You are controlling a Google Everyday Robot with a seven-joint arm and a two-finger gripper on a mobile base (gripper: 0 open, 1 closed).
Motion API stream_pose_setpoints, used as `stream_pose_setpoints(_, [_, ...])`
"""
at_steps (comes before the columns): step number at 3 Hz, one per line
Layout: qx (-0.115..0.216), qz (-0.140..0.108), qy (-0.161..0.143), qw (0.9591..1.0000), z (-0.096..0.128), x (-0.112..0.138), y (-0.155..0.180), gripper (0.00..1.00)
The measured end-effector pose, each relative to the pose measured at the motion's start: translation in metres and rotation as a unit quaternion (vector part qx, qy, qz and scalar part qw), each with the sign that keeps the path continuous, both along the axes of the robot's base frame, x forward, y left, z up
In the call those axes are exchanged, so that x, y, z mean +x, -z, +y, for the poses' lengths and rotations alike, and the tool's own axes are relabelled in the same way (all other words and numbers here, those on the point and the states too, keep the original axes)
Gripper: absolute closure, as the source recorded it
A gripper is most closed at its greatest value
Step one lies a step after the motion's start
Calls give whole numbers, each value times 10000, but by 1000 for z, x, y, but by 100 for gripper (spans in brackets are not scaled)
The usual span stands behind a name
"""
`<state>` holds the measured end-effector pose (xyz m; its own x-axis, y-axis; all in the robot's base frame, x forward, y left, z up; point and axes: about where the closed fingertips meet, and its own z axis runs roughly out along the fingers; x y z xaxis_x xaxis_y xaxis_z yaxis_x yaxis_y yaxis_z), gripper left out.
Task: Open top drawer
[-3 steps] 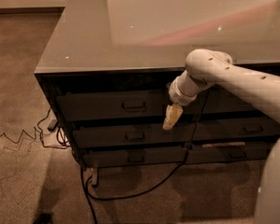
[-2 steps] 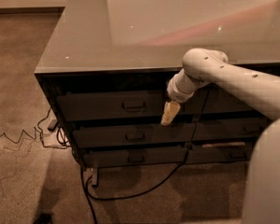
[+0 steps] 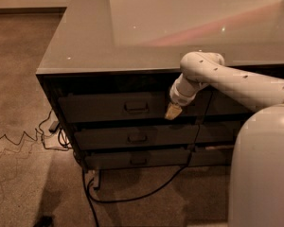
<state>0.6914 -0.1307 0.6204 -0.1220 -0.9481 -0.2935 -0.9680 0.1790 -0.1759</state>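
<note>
Gripper (image 3: 173, 111) had edged up and left, now before the top drawer (image 3: 94, 108) front, right of its handle (image 3: 136, 107). We could not tell the jaws' state. Drawer sat shut under the bench (image 3: 132, 46) top. We judged the handle not yet gripped.

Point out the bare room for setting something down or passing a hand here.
The countertop is bare left of the arm. Carpet beyond its left edge is free. Crowded: the gripper hangs before the top drawer, right of its handle; cables tangle by the bottom-left corner.
</note>
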Motion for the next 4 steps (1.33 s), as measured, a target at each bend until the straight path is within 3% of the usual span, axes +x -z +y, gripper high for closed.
stream_pose_setpoints(2, [0,1,0,10000,0,1,-16,88])
stream_pose_setpoints(3, [0,1,0,10000,0,0,-19,100])
stream_pose_setpoints(4, [42,72,-5,10000,-1,-15,-25,100])
